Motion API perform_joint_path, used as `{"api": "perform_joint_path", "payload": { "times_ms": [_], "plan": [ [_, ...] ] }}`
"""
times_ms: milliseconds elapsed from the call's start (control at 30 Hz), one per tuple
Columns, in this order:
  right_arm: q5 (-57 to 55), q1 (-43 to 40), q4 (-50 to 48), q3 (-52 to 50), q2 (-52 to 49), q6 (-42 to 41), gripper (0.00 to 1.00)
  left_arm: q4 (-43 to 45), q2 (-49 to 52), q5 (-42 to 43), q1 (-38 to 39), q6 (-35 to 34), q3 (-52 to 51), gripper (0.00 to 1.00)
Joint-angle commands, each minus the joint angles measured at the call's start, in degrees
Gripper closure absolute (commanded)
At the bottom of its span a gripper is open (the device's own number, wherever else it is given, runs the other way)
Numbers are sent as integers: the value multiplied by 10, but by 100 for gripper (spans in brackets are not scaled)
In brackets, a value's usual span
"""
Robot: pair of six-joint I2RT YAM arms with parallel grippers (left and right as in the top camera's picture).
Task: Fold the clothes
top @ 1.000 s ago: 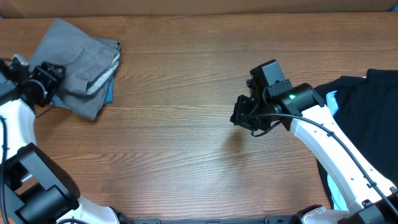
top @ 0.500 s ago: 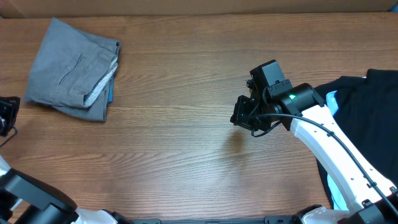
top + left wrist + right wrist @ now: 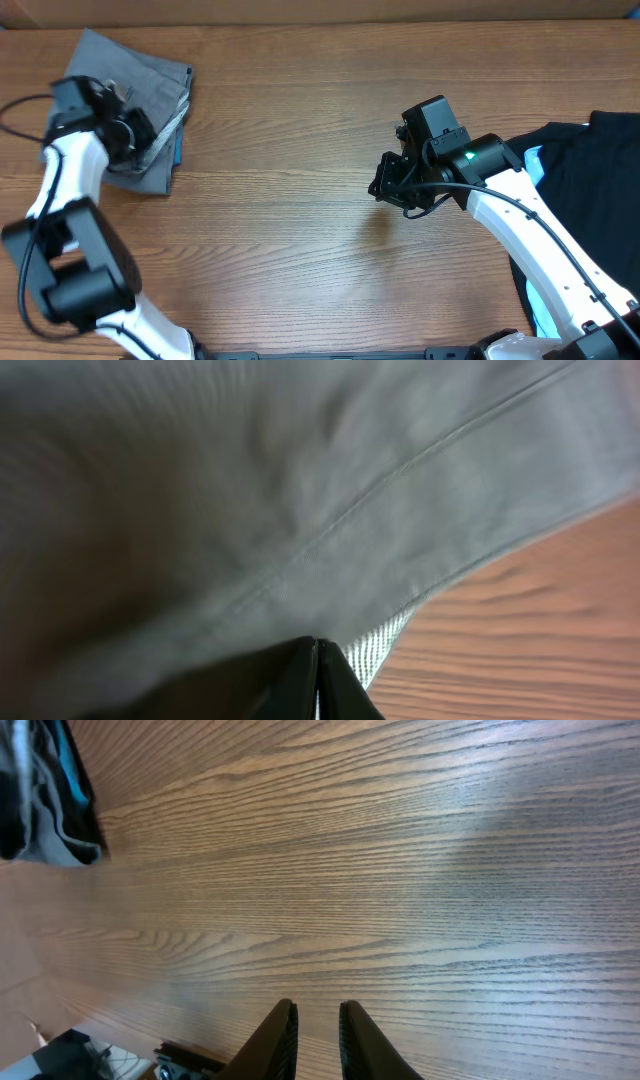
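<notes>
Left gripper (image 3: 318, 660), jaws closed tip to tip, sits against the folded grey shorts (image 3: 140, 65) at the table's (image 3: 300, 250) far-left corner; pinched cloth cannot be confirmed. Any sideways drag here would likely pull the fold open, while the right gripper (image 3: 318, 1030), slightly parted and empty, hangs mid-table

Overhead straight down on table (image 3: 300, 250); left wrist tight on shorts (image 3: 300, 480); right wrist well above table.

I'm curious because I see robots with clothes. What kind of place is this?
Probably a robot test bench, not a home laundry room. Two robot arms, left arm and right arm, stand at a wooden table with folded grey shorts and a pile of black garments.
</notes>
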State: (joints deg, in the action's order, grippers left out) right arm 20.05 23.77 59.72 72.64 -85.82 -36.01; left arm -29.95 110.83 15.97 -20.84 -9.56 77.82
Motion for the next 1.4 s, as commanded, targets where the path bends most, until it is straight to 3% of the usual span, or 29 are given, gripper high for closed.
{"api": "perform_joint_path", "payload": {
  "times_ms": [0,167,267,400,533,633,667,700,733,833,933,1033,1367],
  "plan": [
    [-5,3,-2,6,2,0,82,-19,33,-62,24,23,3,93],
    [-6,3,-5,6,2,1,82,-46,26,-78,38,36,16,78],
    [-24,3,-4,7,9,5,82,-136,-21,-72,38,39,84,61],
    [-73,3,0,27,38,34,82,-258,-97,-68,45,78,198,54],
    [-135,3,-3,70,99,66,75,-382,-214,-43,85,132,294,51],
    [-156,3,-2,95,140,85,73,-427,-292,-50,129,139,297,45],
    [-158,3,-3,104,158,97,72,-441,-311,-52,142,138,297,34],
    [-159,3,-5,110,173,106,68,-459,-333,-57,157,129,297,10],
    [-162,3,-6,115,188,113,63,-475,-350,-63,168,116,297,0],
    [-172,3,-25,121,255,134,36,-539,-409,-76,207,95,297,0],
    [-179,3,-37,121,294,136,0,-573,-432,-74,216,77,296,0],
    [-181,3,-38,121,323,136,0,-610,-442,-74,216,46,296,0],
    [-179,3,-8,120,329,135,0,-628,-426,-75,216,44,296,0]
  ]
}}
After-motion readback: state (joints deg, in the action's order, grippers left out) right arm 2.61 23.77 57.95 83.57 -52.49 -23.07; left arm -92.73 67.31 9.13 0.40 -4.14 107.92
